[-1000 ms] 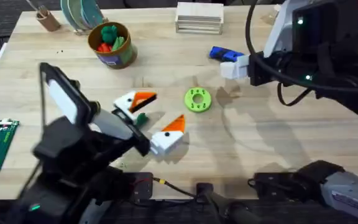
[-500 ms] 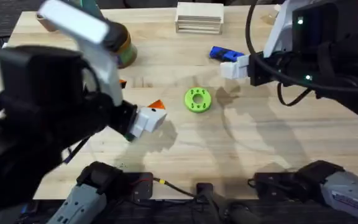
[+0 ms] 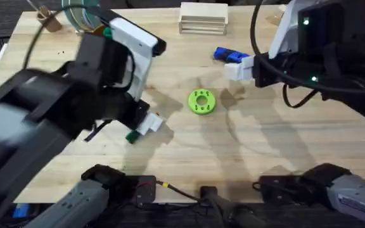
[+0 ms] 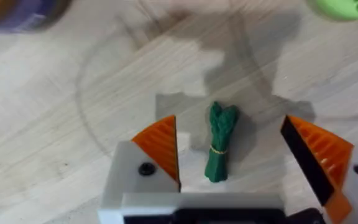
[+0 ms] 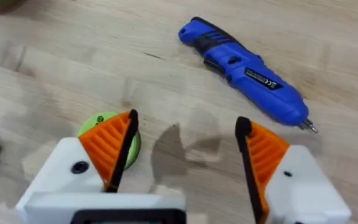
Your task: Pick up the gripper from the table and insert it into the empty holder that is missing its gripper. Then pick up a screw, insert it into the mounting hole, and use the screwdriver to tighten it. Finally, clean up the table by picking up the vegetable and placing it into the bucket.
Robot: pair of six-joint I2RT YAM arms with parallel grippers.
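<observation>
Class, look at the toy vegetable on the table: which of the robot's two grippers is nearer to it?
Left. The left gripper hangs open directly over the vegetable, which lies between its fingers. The right gripper is open farther off, beyond the green ring, near the screwdriver.

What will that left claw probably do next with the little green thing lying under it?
Most likely it drops straight down and closes. In the left wrist view the left gripper is open, its orange pads on either side of the vegetable, which lies flat on the table. The bucket sits beyond, so lifting comes afterwards.
</observation>
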